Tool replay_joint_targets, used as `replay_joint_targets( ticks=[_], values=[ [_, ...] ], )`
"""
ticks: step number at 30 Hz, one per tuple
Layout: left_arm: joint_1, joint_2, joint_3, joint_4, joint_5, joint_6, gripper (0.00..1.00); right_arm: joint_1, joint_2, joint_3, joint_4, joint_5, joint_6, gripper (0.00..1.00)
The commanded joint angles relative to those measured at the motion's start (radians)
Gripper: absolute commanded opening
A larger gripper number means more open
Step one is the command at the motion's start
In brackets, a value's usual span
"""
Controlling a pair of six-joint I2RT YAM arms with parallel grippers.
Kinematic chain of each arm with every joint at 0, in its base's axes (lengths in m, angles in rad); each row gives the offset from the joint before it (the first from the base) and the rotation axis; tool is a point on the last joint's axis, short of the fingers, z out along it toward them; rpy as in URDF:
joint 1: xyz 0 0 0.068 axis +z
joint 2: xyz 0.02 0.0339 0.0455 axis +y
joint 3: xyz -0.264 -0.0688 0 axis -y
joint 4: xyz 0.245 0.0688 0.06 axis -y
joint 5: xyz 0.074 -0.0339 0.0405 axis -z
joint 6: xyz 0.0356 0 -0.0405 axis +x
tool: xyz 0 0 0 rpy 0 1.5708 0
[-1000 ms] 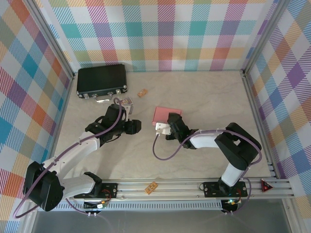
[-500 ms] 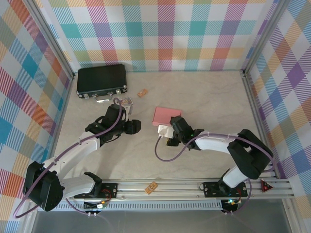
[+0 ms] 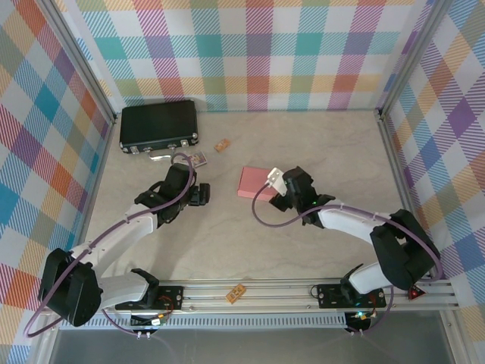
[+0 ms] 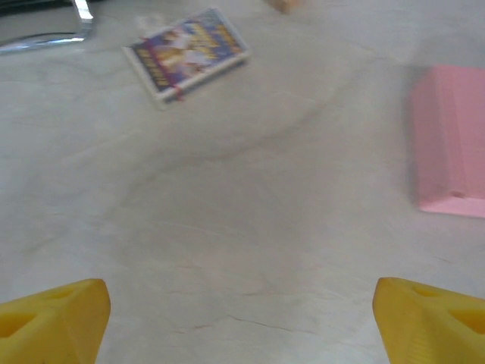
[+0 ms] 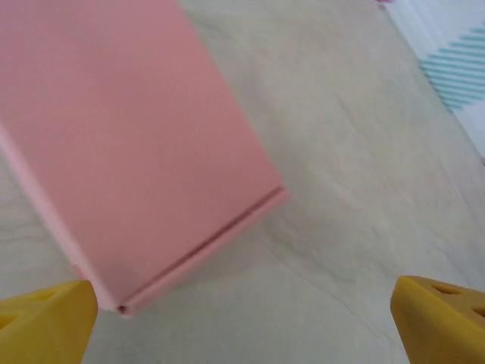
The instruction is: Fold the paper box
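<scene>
The paper box lies flat and closed on the table, a salmon-pink rectangle. My right gripper is just to its right, open and apart from it. In the right wrist view the box takes up the upper left, and the gripper holds nothing, with its yellow fingertips far apart over bare table. My left gripper stands open left of the box. From the left wrist, the box is at the right edge and the gripper is empty.
A black hard case sits at the back left, its metal handle facing the arms. A small printed card pack lies near the left wrist. A small wooden block lies behind it. Plaid walls enclose three sides.
My right gripper has swung from the box's near edge round to its right side and off the box. My left gripper has opened wider and pulled back slightly to the left.
</scene>
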Motion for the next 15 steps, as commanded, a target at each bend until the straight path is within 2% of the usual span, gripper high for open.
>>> replay_joint_targets(
  ticks=[1, 8, 15],
  values=[
    [0.031, 0.017, -0.021, 0.009, -0.195, 0.037, 0.93, -0.052, -0.057, 0.006, -0.018, 0.025, 0.144, 0.99],
    [0.103, 0.048, -0.068, 0.138, -0.326, 0.086, 1.00, -0.226, -0.151, -0.030, -0.085, -0.019, 0.352, 0.99],
    [0.171, 0.064, -0.154, 0.298, -0.306, 0.140, 1.00, -0.440, -0.249, -0.100, -0.102, -0.190, 0.550, 0.99]
  ],
)
